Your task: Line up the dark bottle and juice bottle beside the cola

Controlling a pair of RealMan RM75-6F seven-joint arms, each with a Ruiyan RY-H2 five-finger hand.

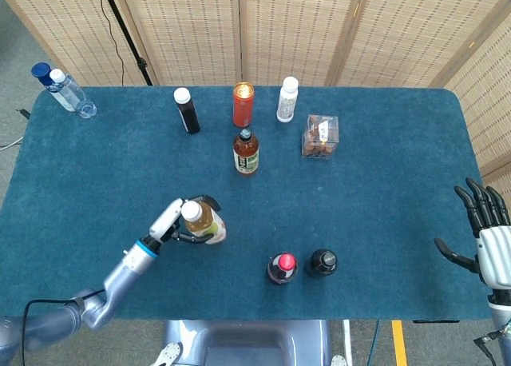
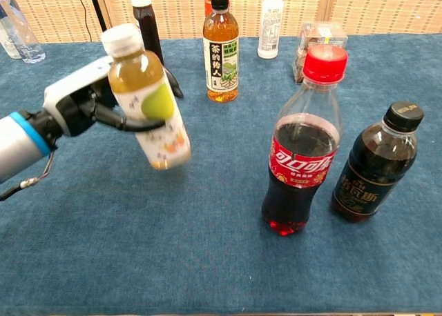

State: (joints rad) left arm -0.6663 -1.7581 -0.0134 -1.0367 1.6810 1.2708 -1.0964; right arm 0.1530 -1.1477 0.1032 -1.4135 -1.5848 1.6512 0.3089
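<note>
My left hand (image 2: 86, 102) (image 1: 177, 220) grips the juice bottle (image 2: 148, 102) (image 1: 203, 222), a clear bottle of yellow juice with a white cap, lifted off the table and tilted. The cola (image 2: 299, 143) (image 1: 281, 268) with its red cap stands at the front of the table. Right beside it on the right stands the dark bottle (image 2: 376, 164) (image 1: 323, 262) with a black cap. My right hand (image 1: 485, 230) hangs open past the table's right edge, holding nothing.
At the back stand a tea bottle (image 2: 221, 48) (image 1: 246, 152), a dark slim bottle (image 2: 146, 26) (image 1: 187, 110), an orange can (image 1: 243, 104), a white bottle (image 2: 270, 21) (image 1: 287, 99) and a clear box of snacks (image 1: 321, 136). A water bottle (image 1: 68, 92) stands at the far left corner.
</note>
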